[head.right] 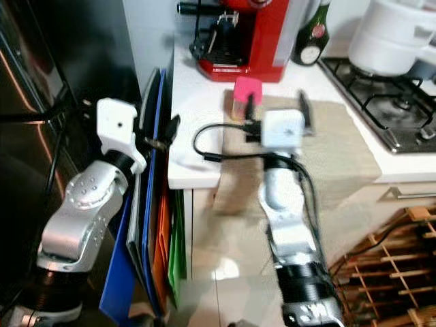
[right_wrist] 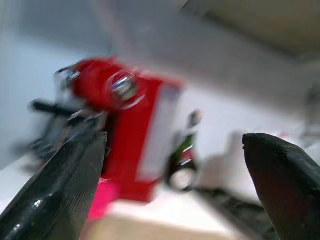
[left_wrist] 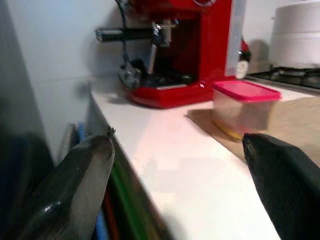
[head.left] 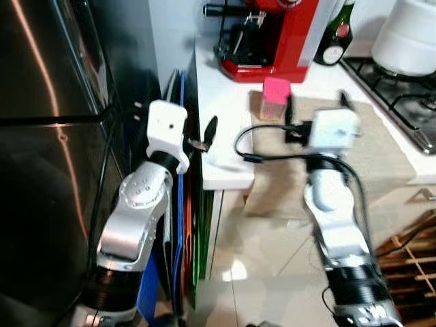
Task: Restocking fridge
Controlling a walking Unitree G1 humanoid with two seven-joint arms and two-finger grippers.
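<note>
You're facing a white kitchen counter (head.left: 225,109) w/ a beige mat (head.right: 334,146) on it, a dark steel fridge (head.left: 41,136) to your left and a gas hob (head.left: 402,95) at far right. At the back of the counter sit a red espresso machine (head.left: 279,41), a dark bottle (head.left: 335,34) and a white pot (head.left: 412,34) on the hob. Coloured flat boards (head.right: 160,231) stand on edge in the gap btwn fridge and counter.

The task's thing — a small clear container with pink lid (head.left: 275,97) — sits at the mat's back-left corner, in front of the espresso machine.

Your right gripper (head.left: 315,105) hovers over the mat just beside the container, fingers spread wide, nothing held; its wrist view is blurred. Your left gripper (head.left: 204,136) is at the counter's left edge — fingers also wide apart and empty, pointing across the counter toward the container.
</note>
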